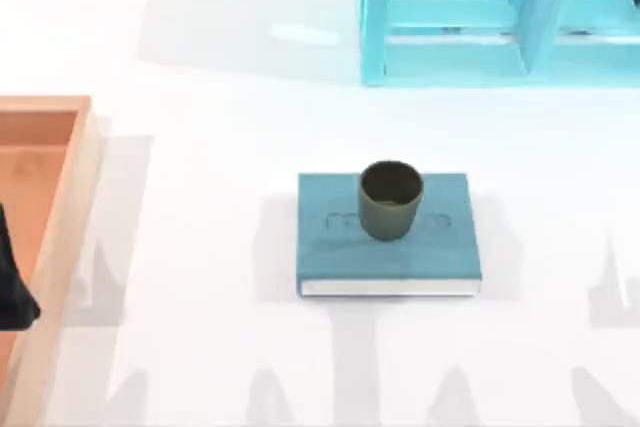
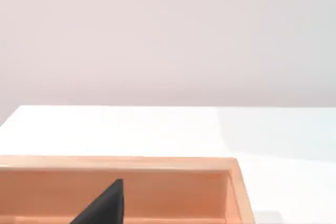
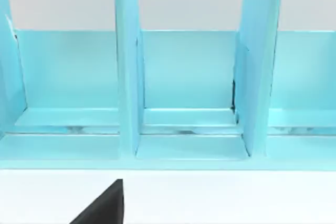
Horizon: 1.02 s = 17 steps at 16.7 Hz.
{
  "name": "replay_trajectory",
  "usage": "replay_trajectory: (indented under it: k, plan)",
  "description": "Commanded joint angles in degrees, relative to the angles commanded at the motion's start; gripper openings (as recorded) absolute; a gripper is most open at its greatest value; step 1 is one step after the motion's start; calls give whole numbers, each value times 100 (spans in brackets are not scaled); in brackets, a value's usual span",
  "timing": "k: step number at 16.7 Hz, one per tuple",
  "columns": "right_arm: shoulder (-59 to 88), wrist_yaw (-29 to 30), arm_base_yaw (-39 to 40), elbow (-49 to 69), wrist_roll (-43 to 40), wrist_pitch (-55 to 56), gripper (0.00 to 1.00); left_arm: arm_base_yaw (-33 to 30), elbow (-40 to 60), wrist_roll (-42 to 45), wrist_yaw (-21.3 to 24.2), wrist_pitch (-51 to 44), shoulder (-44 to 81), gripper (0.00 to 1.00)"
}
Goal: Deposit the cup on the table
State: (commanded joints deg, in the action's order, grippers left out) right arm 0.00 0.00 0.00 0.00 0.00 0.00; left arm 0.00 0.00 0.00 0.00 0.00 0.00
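The cup [image 1: 390, 199], small, olive-brown and handleless, stands upright on a teal book [image 1: 388, 252] in the middle of the white table [image 1: 220, 167]. No gripper is near it. My left arm [image 1: 14, 287] shows as a dark shape at the table's far left edge, over the wooden tray. A dark part of my left gripper [image 2: 105, 207] hangs above the tray's inside in the left wrist view. A dark part of my right gripper [image 3: 105, 207] is over bare table, facing the teal rack in the right wrist view.
An orange-brown wooden tray [image 1: 60, 237] [image 2: 157, 163] lies along the left edge. A teal rack with upright dividers [image 1: 500, 17] [image 3: 189, 77] stands at the back right. White tabletop surrounds the book on all sides.
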Motion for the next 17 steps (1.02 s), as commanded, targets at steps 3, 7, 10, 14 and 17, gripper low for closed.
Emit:
replay_trajectory:
  k: [3,7,10,14,17]
  plan:
    - [0,0,0,0,0,0,100,-18,51,-26,2,-26,43,100]
    - [0,0,0,0,0,0,100,-271,814,-391,6,-437,697,100]
    - [0,0,0,0,0,0,100,-599,1901,-865,-27,-1068,1653,100]
    - [0,0,0,0,0,0,100,-1173,3856,-1621,-142,-2294,3433,100]
    - [0,0,0,0,0,0,100,-1681,5559,-2213,-271,-3425,5041,100]
